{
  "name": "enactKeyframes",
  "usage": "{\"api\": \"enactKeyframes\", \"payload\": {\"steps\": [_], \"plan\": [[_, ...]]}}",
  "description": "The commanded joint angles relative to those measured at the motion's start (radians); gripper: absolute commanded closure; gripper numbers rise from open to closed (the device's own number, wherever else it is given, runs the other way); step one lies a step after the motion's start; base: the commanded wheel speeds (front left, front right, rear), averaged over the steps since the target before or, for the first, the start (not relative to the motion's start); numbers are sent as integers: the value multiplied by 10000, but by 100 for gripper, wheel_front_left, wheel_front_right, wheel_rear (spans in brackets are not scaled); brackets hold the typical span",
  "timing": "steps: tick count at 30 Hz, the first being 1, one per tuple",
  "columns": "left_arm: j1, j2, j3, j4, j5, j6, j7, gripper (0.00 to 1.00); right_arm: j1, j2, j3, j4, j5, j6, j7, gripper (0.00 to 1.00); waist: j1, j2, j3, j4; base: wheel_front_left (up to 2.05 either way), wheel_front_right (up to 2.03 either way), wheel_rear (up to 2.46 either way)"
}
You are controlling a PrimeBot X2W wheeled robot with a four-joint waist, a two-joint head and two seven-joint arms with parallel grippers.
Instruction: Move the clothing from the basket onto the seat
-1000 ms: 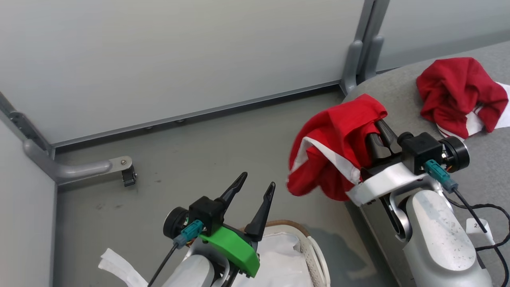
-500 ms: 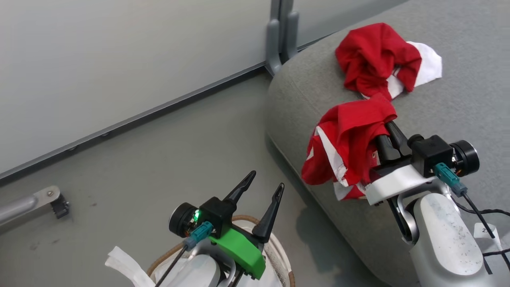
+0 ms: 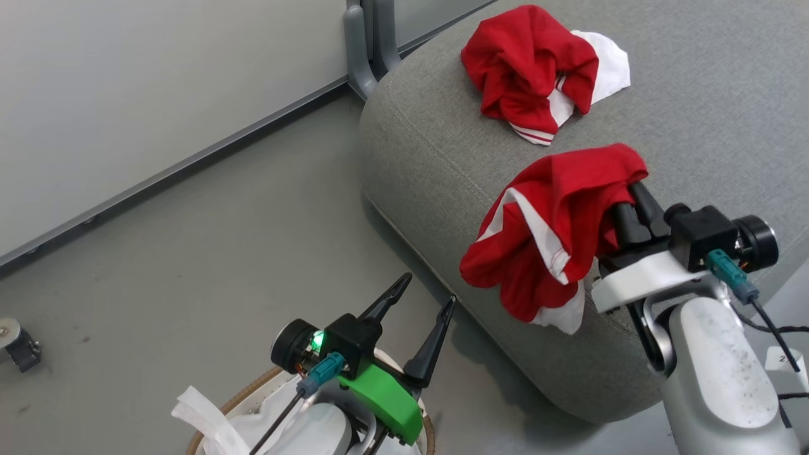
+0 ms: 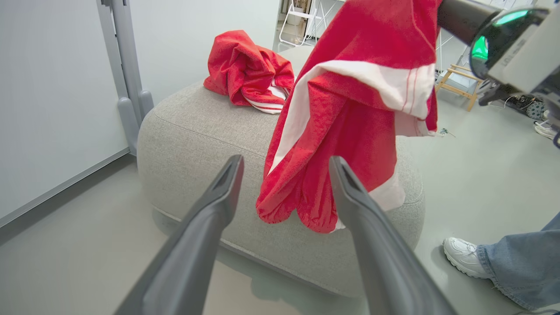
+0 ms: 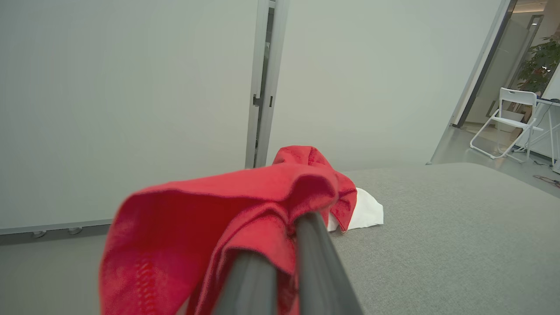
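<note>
My right gripper (image 3: 632,196) is shut on a bright red garment with white trim (image 3: 550,234), which hangs over the front part of the light grey seat (image 3: 442,177). The fabric drapes over the fingertips. A second piece of red clothing (image 3: 524,63) lies crumpled further back on the seat. My left gripper (image 3: 430,287) stands open and holds nothing, above the basket's brown rim (image 3: 249,392) and white lining. In the left wrist view the left gripper (image 4: 285,159) frames the hanging garment (image 4: 350,109). In the right wrist view the right gripper (image 5: 284,218) is wrapped in the red garment (image 5: 197,218).
A grey partition wall with a post (image 3: 363,44) runs behind the seat. A caster foot (image 3: 19,347) sits on the floor at the left. A person's white shoe and jeans leg (image 4: 466,258) stand right of the seat. A white folding chair (image 5: 503,118) stands far off.
The head view has swung toward the seat. My right gripper has carried the red garment from beside the seat's edge to above its front part. The left gripper stays open over the basket.
</note>
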Motion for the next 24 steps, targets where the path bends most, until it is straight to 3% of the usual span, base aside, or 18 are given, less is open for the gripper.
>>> {"api": "enactKeyframes", "payload": {"steps": [1, 9, 24], "plan": [[-169, 140, 53, -13, 40, -19, -7, 0, -327, -23, -154, -140, -153, -14, -6, 100, 0, -1, 230, 164, 0, 0, 0], [-449, 340, 164, -239, 207, -19, -7, 0, -2148, -352, -1178, -382, -638, -14, -6, 100, 0, -1, 1049, 634, 0, 0, 0], [-1701, 773, -118, -724, 703, -16, -7, 0, -5996, -3040, -3555, 1578, -895, -14, -6, 100, 0, -1, 3451, 2160, 0, 0, 0]]}}
